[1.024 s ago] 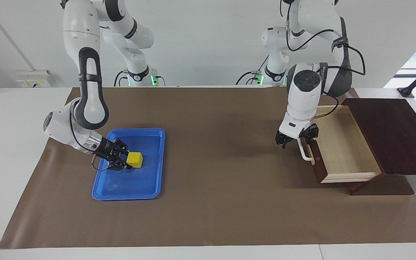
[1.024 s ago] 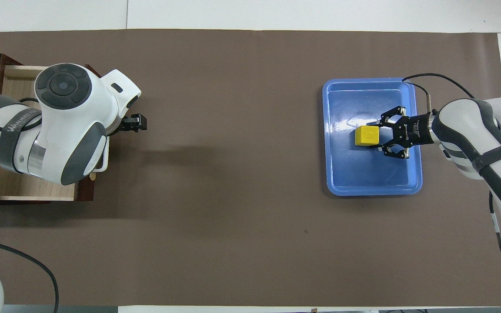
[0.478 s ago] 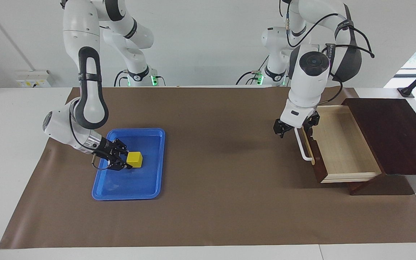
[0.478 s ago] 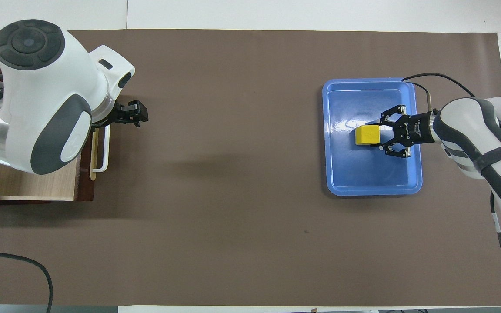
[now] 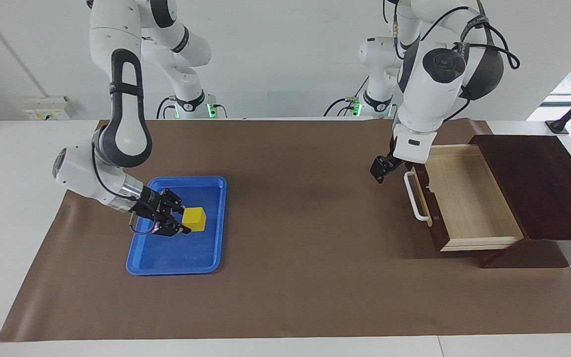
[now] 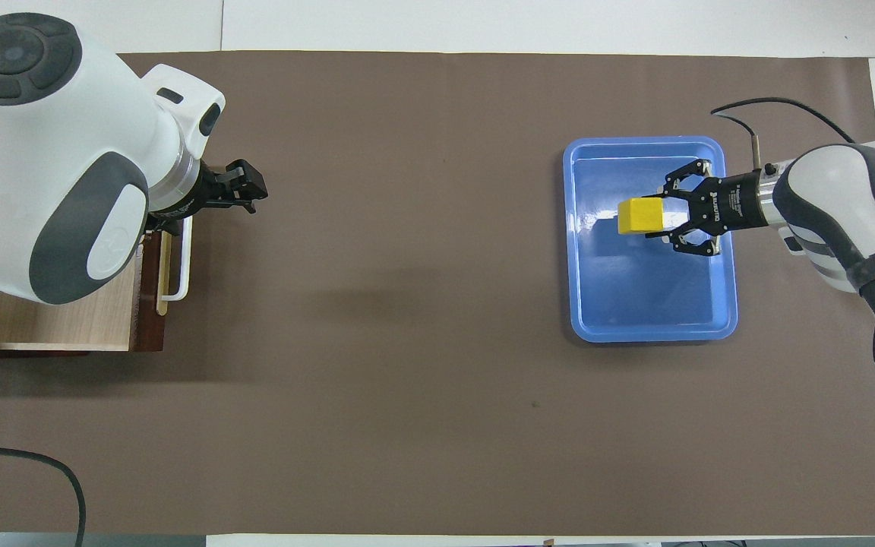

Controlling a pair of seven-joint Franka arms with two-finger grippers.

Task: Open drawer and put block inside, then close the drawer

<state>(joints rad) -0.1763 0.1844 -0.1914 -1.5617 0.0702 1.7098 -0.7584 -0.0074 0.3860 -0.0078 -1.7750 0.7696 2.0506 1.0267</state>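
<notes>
**Facing view: block gripped over the tray, drawer standing open**

Facing view, from its left edge across: the right arm reaches down toward its own end of the worktop (image 5: 285,297), which is covered by a brown mat. The right gripper (image 5: 182,224) hangs low over the blue tray (image 5: 139,258), its fingers (image 5: 172,231) clamped on the sides of the yellow block (image 5: 196,218). The overhead view shows the block (image 6: 641,216) over the half of the tray (image 6: 654,330) that lies farther from the robots, with its shadow cast on the tray floor beside it, so it looks lifted clear of the tray.

The middle of the mat is bare.

Toward the left arm's end, the left gripper (image 5: 379,170) hangs in the air over the mat just in front of the drawer (image 5: 469,198), near the white handle (image 5: 416,201), and apart from it. Its fingers stand wide with nothing between them. The drawer is pulled well out of its dark box (image 5: 543,183), its pale wooden interior open to view and holding nothing.
</notes>
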